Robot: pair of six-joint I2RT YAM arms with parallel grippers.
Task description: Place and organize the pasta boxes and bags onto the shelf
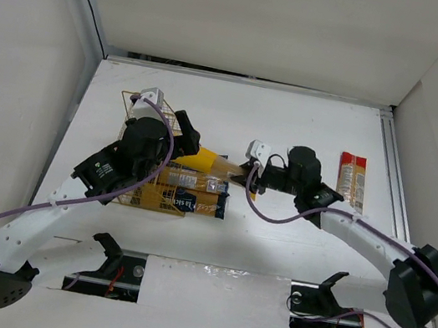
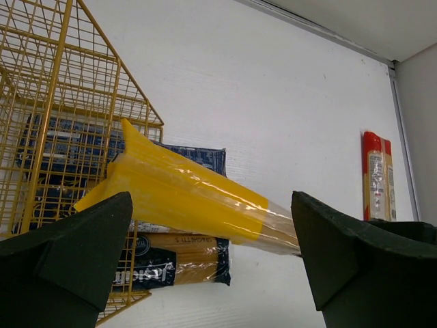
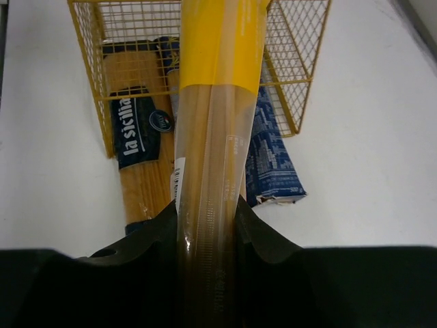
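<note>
My right gripper (image 3: pixel 208 212) is shut on the clear end of the yellow bag (image 3: pixel 218 55). The bag slants up and leftward, its yellow end over the gold wire shelf (image 1: pixel 125 190). My left gripper (image 2: pixel 212 201) stands open, a finger on each side of the yellow bag (image 2: pixel 184 198) without touching it. Inside the shelf (image 3: pixel 293 75) lie an orange-yellow pack with a dark blue label (image 3: pixel 140 171) and a dark blue box (image 3: pixel 273 164), both sticking out of its open end. A red-orange pack (image 1: pixel 351 180) lies flat on the table at the right, beyond the right gripper (image 1: pixel 249 178).
White walls (image 1: pixel 18 52) close in the table at left, right and back. Two cut-out slots (image 1: pixel 111 272) with the arm bases sit at the near edge. The left arm (image 1: pixel 108 166) reaches over the shelf.
</note>
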